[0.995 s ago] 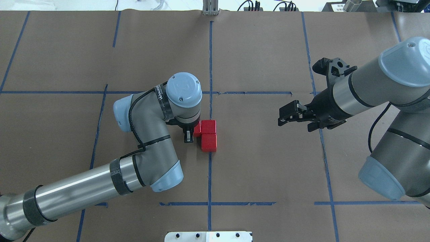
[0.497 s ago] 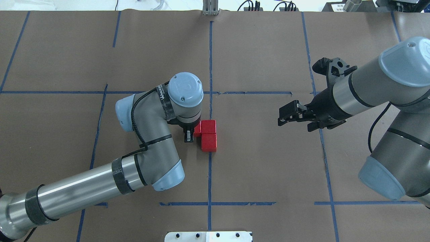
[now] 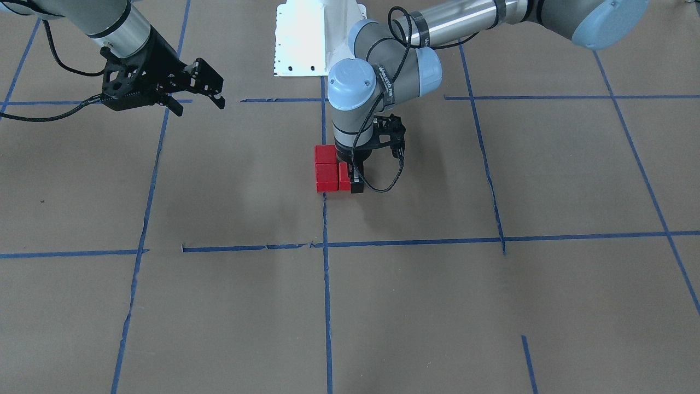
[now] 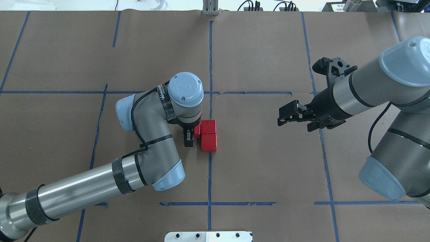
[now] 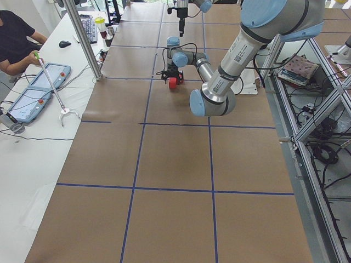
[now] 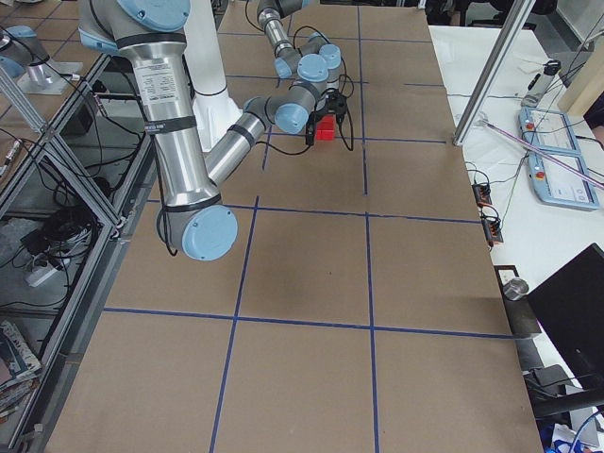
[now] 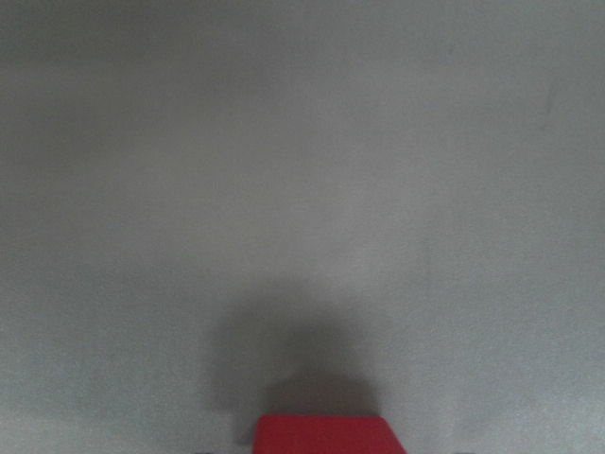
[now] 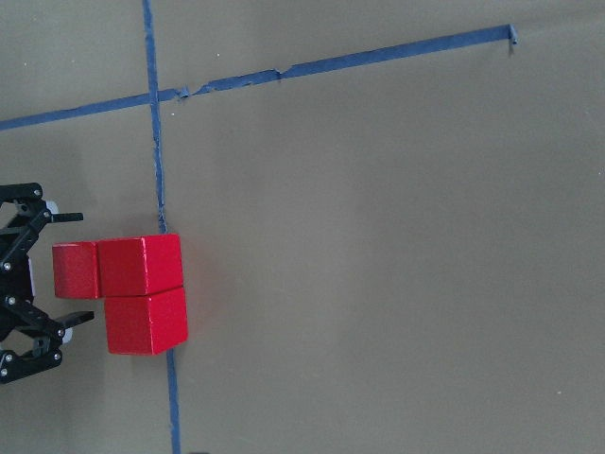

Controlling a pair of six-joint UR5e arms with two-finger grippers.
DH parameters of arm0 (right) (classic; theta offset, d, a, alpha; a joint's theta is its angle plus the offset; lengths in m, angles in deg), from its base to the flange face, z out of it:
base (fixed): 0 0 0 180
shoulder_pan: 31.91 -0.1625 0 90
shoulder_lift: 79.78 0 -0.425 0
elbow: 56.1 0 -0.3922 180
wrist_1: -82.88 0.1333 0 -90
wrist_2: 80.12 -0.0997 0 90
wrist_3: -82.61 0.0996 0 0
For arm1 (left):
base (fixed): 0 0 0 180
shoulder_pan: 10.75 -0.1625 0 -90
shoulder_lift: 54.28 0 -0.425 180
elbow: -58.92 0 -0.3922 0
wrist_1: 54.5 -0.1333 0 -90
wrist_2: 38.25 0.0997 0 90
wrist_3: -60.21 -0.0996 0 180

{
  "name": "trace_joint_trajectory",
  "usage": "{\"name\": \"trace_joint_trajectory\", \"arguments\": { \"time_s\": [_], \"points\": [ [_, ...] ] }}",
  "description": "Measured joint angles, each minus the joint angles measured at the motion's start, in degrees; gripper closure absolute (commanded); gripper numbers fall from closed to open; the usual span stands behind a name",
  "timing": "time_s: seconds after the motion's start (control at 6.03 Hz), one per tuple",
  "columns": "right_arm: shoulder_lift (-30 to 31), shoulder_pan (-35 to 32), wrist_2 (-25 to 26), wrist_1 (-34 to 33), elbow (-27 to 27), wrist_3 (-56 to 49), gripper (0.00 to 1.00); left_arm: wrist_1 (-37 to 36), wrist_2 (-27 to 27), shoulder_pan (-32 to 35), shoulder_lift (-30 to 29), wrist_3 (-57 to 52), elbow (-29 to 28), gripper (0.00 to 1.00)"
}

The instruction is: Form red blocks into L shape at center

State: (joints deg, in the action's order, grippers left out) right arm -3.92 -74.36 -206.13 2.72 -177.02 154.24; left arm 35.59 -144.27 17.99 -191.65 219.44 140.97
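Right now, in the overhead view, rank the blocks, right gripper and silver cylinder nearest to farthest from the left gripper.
1. Blocks: right beside it, on its right.
2. Right gripper: raised, farther to the right.
3. Silver cylinder: far right corner.

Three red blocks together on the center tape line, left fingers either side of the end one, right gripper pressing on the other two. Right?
Not the last part: the overhead view shows the right gripper off to the side, touching no red blocks. The rest stands: the three sit together on the tape line, the left gripper with fingers either side of the end one.
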Motion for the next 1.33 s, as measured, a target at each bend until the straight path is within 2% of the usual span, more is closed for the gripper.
{"name": "trace_joint_trajectory", "arguments": {
  "time_s": [0.33,0.5,0.83,1.16,1.33],
  "points": [
    [0.01,-0.04,-0.02,0.00,-0.01,0.00,0.00,-0.28,-0.05,0.19,0.01,-0.15,1.08,0.00],
    [0.06,-0.07,-0.02,0.00,-0.05,0.00,0.00,-1.08,-0.09,0.59,0.21,-1.18,3.48,0.00],
    [1.90,-1.11,-0.39,-0.07,-1.09,-0.09,0.00,-5.57,-1.70,2.37,3.31,-9.88,13.76,0.00],
    [7.35,-6.90,-1.07,-0.48,-2.00,-2.55,0.00,-8.63,-3.01,4.99,11.47,-27.27,26.57,0.00],
    [10.45,-10.87,-2.21,-0.63,-1.81,-7.74,0.00,-8.91,-3.22,6.76,16.03,-37.53,31.15,0.00]
  ]
}}
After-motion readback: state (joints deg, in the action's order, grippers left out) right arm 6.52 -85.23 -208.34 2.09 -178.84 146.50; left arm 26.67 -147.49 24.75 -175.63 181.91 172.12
